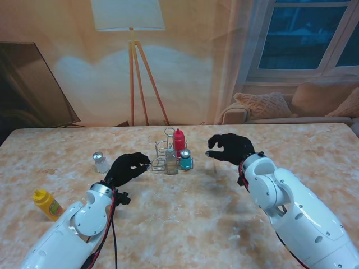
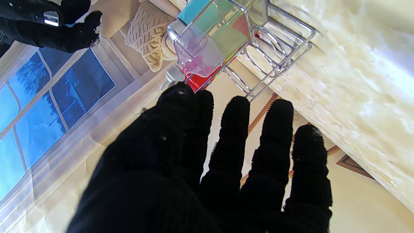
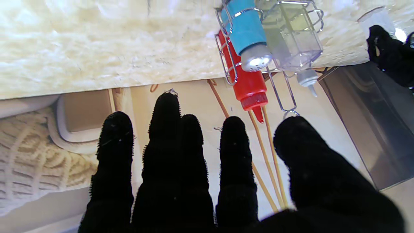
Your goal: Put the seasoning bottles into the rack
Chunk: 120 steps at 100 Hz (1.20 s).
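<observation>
Wire rack (image 1: 166, 150) of thin chrome rod is standing near the middle of the marbled cream desk (image 1: 185, 224). It is holding three bottles: a red squeeze bottle (image 1: 179, 140) with a conical nozzle in a far compartment, a teal shaker (image 1: 185, 160) with a rounded metal cap in the near right compartment, and a clear square-sided bottle (image 1: 171, 159) in the near middle one.

Two bottles are sitting outside the rack. A clear shaker (image 1: 101, 162) with a domed silver cap is standing upright to the left of the rack. A yellow squeeze bottle (image 1: 47, 204) is standing near the left edge, nearer to me and well apart from the rack.

Left hand (image 1: 128, 167), in a black knitted glove, is hovering between the clear shaker and the rack, fingers loosely curled and spread, gripping nothing; fingertips are just beside the rack's left wire rings. Contact cannot be told.

Right hand (image 1: 230, 148), same glove, is hanging to the right of the rack, fingers apart and bent, empty, clear of the wire.
</observation>
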### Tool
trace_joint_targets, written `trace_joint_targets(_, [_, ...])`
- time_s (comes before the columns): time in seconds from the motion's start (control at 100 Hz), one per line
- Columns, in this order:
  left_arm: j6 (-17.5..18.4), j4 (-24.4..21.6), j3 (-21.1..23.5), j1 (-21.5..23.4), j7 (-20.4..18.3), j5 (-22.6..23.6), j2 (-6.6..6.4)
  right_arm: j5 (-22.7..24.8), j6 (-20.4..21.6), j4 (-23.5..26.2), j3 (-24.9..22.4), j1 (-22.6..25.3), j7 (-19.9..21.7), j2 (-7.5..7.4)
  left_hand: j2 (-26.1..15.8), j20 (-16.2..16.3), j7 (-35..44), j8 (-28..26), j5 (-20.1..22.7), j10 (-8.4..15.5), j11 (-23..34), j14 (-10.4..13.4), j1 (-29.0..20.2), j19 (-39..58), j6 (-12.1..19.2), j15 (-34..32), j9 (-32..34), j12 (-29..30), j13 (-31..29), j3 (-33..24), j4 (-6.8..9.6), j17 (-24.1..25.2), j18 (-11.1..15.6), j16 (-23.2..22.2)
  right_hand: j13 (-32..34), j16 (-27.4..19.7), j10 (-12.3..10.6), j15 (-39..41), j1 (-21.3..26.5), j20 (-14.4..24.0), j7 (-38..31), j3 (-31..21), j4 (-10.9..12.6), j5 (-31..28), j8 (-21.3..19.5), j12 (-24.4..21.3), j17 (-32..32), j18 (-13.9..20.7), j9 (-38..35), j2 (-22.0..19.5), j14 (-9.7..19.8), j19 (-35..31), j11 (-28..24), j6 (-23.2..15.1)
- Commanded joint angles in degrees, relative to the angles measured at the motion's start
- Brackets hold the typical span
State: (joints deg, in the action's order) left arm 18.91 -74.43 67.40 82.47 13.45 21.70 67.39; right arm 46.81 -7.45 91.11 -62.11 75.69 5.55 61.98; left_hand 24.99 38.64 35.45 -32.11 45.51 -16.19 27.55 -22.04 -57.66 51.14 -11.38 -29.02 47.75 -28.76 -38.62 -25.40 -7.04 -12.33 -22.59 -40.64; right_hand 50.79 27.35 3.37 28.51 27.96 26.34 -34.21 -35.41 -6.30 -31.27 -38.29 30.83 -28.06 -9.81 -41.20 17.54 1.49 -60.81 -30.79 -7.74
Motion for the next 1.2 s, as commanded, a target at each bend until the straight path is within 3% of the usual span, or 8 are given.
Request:
trace_joint_targets(0.0, [-0.36,-0.36,-0.26,-0.01,-0.85,0.1,0.11,-1.06,-0.81,-0.74,-0.32,2.03,-0.11,0.06,-0.48,0.27,0.2,0.24,-1.65,0.78,0.17,0.35,0.71,0.49,0.77,-0.47,0.27,-0.34,-0.45,0.47,-1.04,0.45,-0.11,-1.48,1.65,-0.25,-0.4,-0.64,2.29,-0.17,-1.49,1.6,-1.42,-1.57,1.32,-0.74,-0.18,0.16,-2.16,-1.25,0.22,-0.29,0.3,-0.2])
trace_joint_targets(0.65, [-1.07,-2.36,-0.22,0.34,-1.98,1.58,-0.43,-3.5,-0.81,-3.66,-2.1,7.25,-6.03,0.93,-1.22,0.26,-1.38,0.67,-1.71,0.48,-0.42,0.06,0.64,0.45,0.08,-0.02,-0.3,-0.11,0.23,0.74,-0.85,0.46,-0.03,-1.27,2.18,1.16,-0.05,1.37,4.33,-0.25,-5.11,2.57,-1.96,-2.48,3.9,-0.27,0.31,-1.15,-3.77,-0.57,-0.65,-0.88,-0.13,-0.77])
trace_joint_targets(0.94, [0.24,-6.33,4.2,1.26,-5.41,6.36,-2.13,-3.54,-0.93,-5.12,-1.71,7.33,-8.51,1.34,-1.5,0.07,-4.24,0.99,-2.53,0.23,-1.52,0.48,1.65,0.35,-0.67,0.73,-1.94,0.33,1.31,-0.06,-0.7,0.39,0.92,-0.85,2.02,1.52,-0.09,1.98,4.45,-0.13,-5.62,2.26,-1.93,-2.28,4.42,-0.01,0.52,-1.36,-3.77,-0.43,-0.72,-1.11,-0.52,-0.38])
trace_joint_targets(1.06, [0.88,-6.77,6.04,1.05,-4.88,9.4,-2.47,-3.34,-0.77,-5.34,-1.66,7.28,-8.54,1.3,-1.68,-0.63,-9.91,-0.49,-3.0,-0.2,-3.0,0.82,4.77,0.05,-1.49,1.97,-4.36,1.16,3.18,-4.87,-1.06,0.87,1.89,0.17,1.87,1.55,0.0,2.05,4.4,-0.12,-5.74,2.16,-1.95,-2.23,4.51,0.0,0.61,-1.38,-3.6,-0.41,-0.72,-1.14,-0.54,-0.5])
trace_joint_targets(1.15, [1.36,-6.08,7.07,0.39,-3.07,12.46,-2.62,-3.68,-0.89,-5.24,-1.74,7.36,-8.43,1.33,-3.03,-1.67,-14.03,1.14,-4.18,-0.55,-4.94,1.4,7.88,-1.33,-2.42,3.96,-7.52,2.21,5.48,-8.13,0.61,1.62,3.02,1.55,1.84,1.57,-0.06,2.12,4.45,-0.12,-5.83,2.07,-1.97,-2.23,4.58,0.0,0.7,-1.46,-3.65,-0.3,-0.75,-1.13,-0.58,-0.49])
trace_joint_targets(1.19, [1.44,-5.63,7.46,0.07,-2.33,13.42,-2.64,-3.7,-0.97,-5.21,-1.74,7.38,-8.42,1.33,-3.6,-2.18,-16.19,2.66,-4.44,-0.97,-5.95,1.53,9.58,-1.99,-2.95,4.87,-9.21,2.84,6.7,-10.01,2.09,2.29,3.29,2.33,1.81,1.58,0.11,2.16,4.44,-0.11,-5.9,2.04,-1.98,-2.31,4.59,-0.02,0.75,-1.47,-3.62,-0.31,-0.76,-1.14,-0.56,-0.43])
